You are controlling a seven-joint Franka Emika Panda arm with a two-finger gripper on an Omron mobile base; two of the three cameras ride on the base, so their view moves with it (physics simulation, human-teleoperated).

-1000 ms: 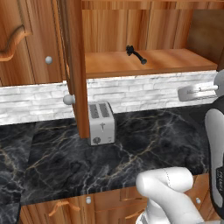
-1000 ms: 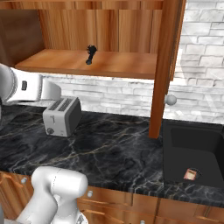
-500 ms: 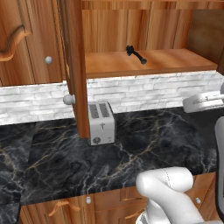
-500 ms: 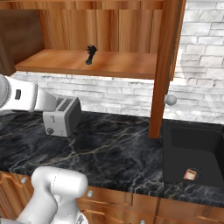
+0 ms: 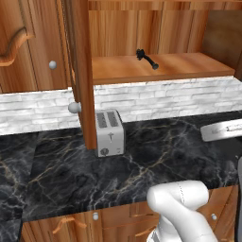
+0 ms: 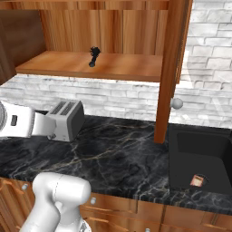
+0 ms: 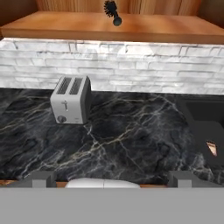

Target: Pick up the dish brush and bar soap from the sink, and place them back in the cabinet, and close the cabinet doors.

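Black marble counter (image 7: pixel 113 140) lay nearest, under the gripper (image 7: pixel 111 180), whose jaws stood wide and empty. The bar soap (image 7: pixel 211 148) sat in the sink (image 6: pixel 199 154), off to the gripper's right. Farthest, the dish brush (image 6: pixel 94 56) rested on the cabinet (image 6: pixel 104 65) shelf.

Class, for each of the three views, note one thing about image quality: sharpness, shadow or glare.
Left base view: evenly lit, toaster crisp, no glare. Right base view: the sink basin is dark, yet the bar soap stays readable. Hand view: softer and blurrier, with the dish brush a dark smudge on the shelf.
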